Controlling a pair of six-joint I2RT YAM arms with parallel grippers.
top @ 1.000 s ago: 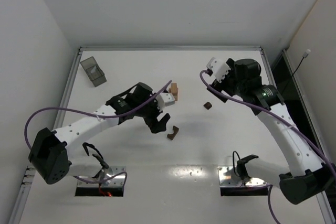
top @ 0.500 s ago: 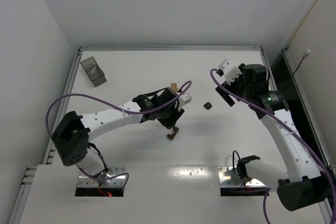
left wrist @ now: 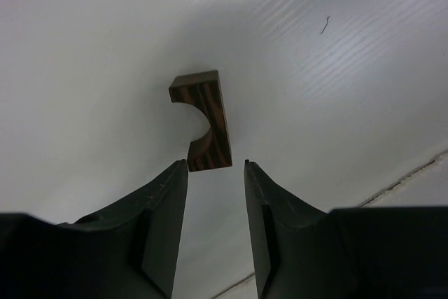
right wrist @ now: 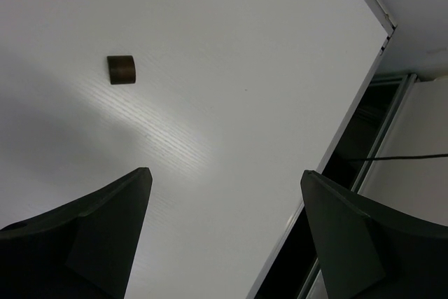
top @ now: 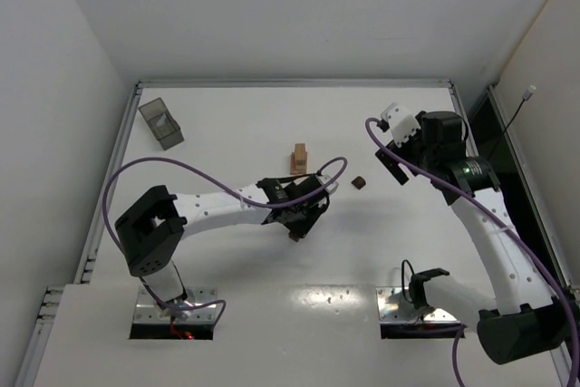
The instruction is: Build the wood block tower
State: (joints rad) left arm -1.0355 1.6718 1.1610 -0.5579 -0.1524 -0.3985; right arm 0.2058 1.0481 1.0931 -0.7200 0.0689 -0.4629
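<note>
- The left gripper [left wrist: 215,164] has its jaws drawn narrow, flanking the near end of the dark arch [left wrist: 204,120] lying on the bench [left wrist: 105,47]; I cannot tell whether they clamp it.
- The right gripper [right wrist: 224,171] hangs with jaws wide apart and empty, near a small dark block [right wrist: 121,69].
- The tower [top: 299,159] stands mid-bench, just beyond the arch.

Arch [left wrist: 203,120] dark brown, striped grain; tower [top: 299,159] light tan; table [top: 227,133] white

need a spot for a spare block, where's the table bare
Bare: the far strip behind the tower, from the tray to the right arm, and the near stretch in front of the dark arch. Crowded: the middle, where tower, arch, small dark block and left arm cluster.
</note>
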